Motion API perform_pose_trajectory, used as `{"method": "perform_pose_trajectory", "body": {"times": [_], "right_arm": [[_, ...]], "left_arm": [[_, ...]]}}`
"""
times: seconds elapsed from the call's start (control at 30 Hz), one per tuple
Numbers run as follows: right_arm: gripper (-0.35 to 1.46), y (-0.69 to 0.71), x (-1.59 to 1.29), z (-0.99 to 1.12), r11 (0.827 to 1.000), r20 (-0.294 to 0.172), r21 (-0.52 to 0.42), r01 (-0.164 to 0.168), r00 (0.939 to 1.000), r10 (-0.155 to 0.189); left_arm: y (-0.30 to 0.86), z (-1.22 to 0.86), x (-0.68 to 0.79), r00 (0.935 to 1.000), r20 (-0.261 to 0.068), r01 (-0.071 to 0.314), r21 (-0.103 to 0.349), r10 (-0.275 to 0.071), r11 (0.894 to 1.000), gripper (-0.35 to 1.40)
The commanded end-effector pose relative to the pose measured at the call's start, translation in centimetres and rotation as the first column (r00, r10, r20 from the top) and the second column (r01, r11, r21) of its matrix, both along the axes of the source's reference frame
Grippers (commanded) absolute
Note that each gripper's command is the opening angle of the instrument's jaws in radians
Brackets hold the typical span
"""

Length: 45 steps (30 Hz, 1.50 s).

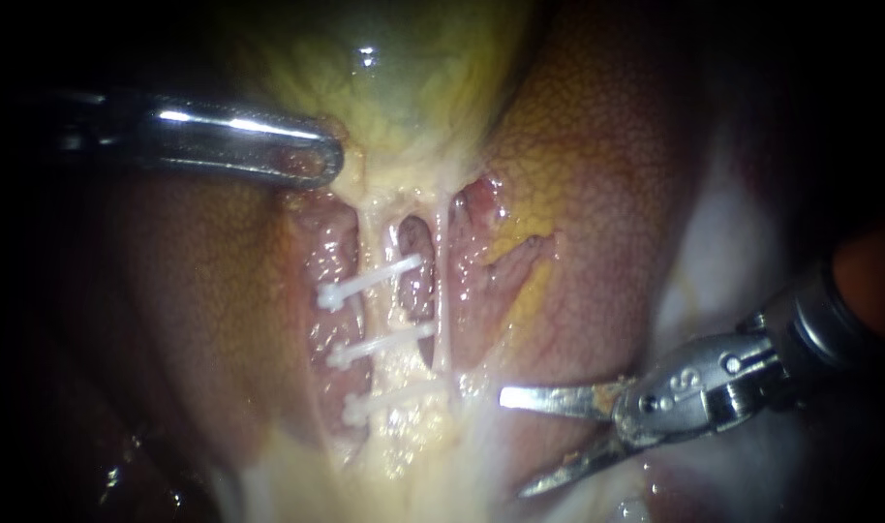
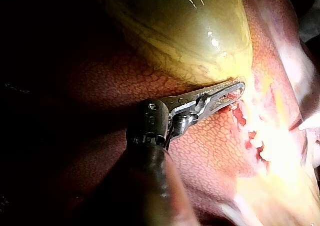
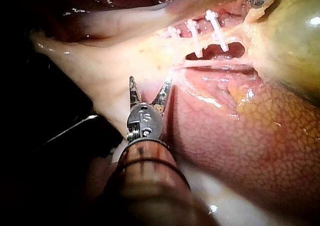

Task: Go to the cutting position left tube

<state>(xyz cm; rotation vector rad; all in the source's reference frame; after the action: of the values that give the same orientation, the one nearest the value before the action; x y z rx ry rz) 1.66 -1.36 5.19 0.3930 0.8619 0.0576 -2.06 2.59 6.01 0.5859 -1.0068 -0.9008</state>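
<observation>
**Endoscope view.** The left instrument [image 1: 312, 160] enters from the upper left of the frame. Most of its shaft is lost in shadow. Its jaws are closed on the lower edge of the gallbladder [image 1: 404, 77], which fills the upper centre and is cut off by the top edge.

The left tube [image 1: 373, 242] runs downward from the gallbladder at the frame's centre. Three white clips [image 1: 380, 344] cross it, one below another. Below the lowest clip, the tube merges into pale fatty tissue [image 1: 394, 455], and its course cannot be traced there. The right tube [image 1: 441, 291] is a thin strand just beside it, with a dark opening between the two. The liver [image 1: 607, 194] lies on both sides.

The right instrument [image 1: 510, 444] enters from the right edge, which cuts off its shaft. Its two blades stand wide apart in the lower right of the frame with nothing between them. The upper blade's tip is near the lowest clip, clear of both tubes.

**Right wrist view.** The open blades point toward the clipped tubes, which lie ahead of them. Only the tip of the left instrument shows, at the gallbladder's edge beyond the clips.

**Left wrist view.** The closed jaws lie along the border between the gallbladder and the liver. Glare washes out the tube area beyond the jaw tips, so the clips are barely distinguishable.
</observation>
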Motion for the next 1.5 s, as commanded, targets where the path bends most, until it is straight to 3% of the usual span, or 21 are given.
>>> {"method": "perform_pose_trajectory", "body": {"times": [0.03,0.23,0.47,0.6,0.77,0.97,1.13,1.37,1.5], "right_arm": [[1.41,0.00,0.00,0.01,1.000,-0.001,0.000,0.001,1.0000,-0.001],[1.41,0.00,0.00,0.01,1.000,-0.002,0.002,0.002,1.0000,-0.002],[1.41,0.00,0.00,0.01,1.000,-0.002,0.002,0.002,1.0000,-0.002],[1.41,0.00,0.00,0.01,1.000,0.000,0.006,-0.002,1.0000,0.002],[1.41,0.05,0.03,0.00,0.999,-0.007,0.031,0.009,0.9999,-0.008],[1.39,0.24,0.17,-0.03,0.987,-0.067,0.140,0.083,0.9950,-0.074],[1.39,0.36,0.24,-0.04,0.979,-0.102,0.195,0.064,0.9938,-0.045],[1.33,0.45,0.36,-0.02,0.958,-0.164,0.278,0.071,0.9861,-0.025],[1.28,0.52,0.41,-0.02,0.942,-0.206,0.324,0.083,0.9784,-0.015]], "left_arm": [[0.00,-0.01,0.01,1.0000,0.001,-0.001,0.000,0.001,1.000,-0.35],[0.04,-0.23,0.15,0.9999,0.008,-0.010,0.013,0.010,1.000,-0.35],[0.15,-0.63,0.41,0.9998,-0.005,0.020,0.016,-0.020,1.000,-0.35],[0.20,-0.79,0.48,0.9996,-0.001,0.028,0.007,-0.028,1.000,-0.35],[0.17,-0.81,0.47,0.9995,0.000,0.032,0.007,-0.032,0.999,-0.35],[0.17,-0.80,0.47,0.9995,0.000,0.032,0.006,-0.032,0.999,-0.35],[0.16,-0.79,0.46,0.9995,0.000,0.033,0.005,-0.033,0.999,-0.35],[0.15,-0.78,0.45,0.9994,-0.001,0.034,0.004,-0.034,0.999,-0.35],[0.15,-0.78,0.45,0.9994,-0.001,0.034,0.004,-0.034,0.999,-0.35]]}}
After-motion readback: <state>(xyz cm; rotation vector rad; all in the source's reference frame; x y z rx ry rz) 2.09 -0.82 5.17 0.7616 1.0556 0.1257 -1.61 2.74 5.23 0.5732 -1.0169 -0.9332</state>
